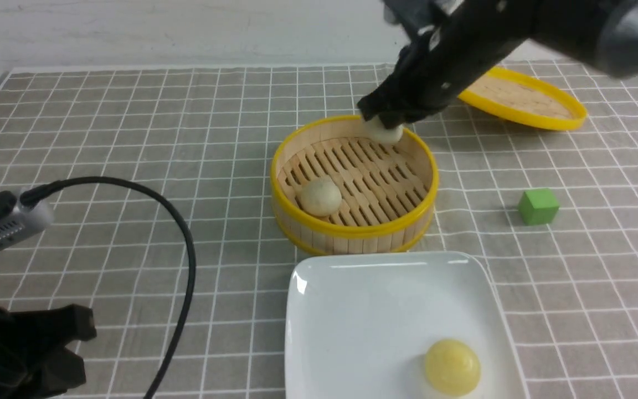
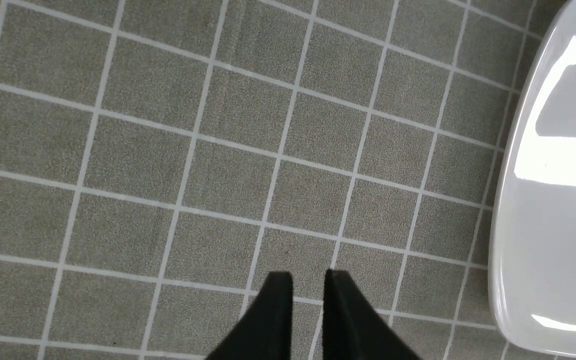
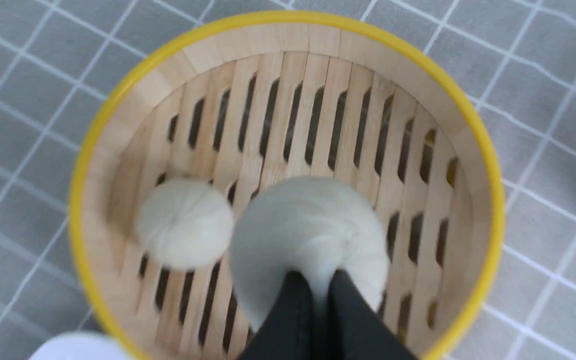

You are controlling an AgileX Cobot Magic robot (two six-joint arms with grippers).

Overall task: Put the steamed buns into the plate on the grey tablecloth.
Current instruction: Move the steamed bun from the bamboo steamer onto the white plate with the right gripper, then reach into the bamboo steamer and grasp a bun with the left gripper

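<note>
My right gripper [image 1: 386, 123] is shut on a pale beige steamed bun [image 1: 384, 132] and holds it over the far rim of the bamboo steamer basket [image 1: 352, 221]. In the right wrist view the held bun [image 3: 313, 235] hangs at the gripper [image 3: 319, 280] above the basket's slats. A second pale bun [image 1: 320, 196] lies inside the basket, also seen in the right wrist view [image 3: 184, 223]. The yellow bun [image 1: 452, 367] lies in the white square plate [image 1: 352, 310] on the grey tablecloth [image 1: 130, 138]. My left gripper [image 2: 308, 280] is part open and empty over bare cloth beside the plate [image 2: 553, 225].
A yellow-rimmed round lid [image 1: 521, 97] lies at the far right behind the right arm. A green cube [image 1: 538, 206] sits right of the basket. A black cable [image 1: 180, 233] loops over the cloth at the left, near the left arm.
</note>
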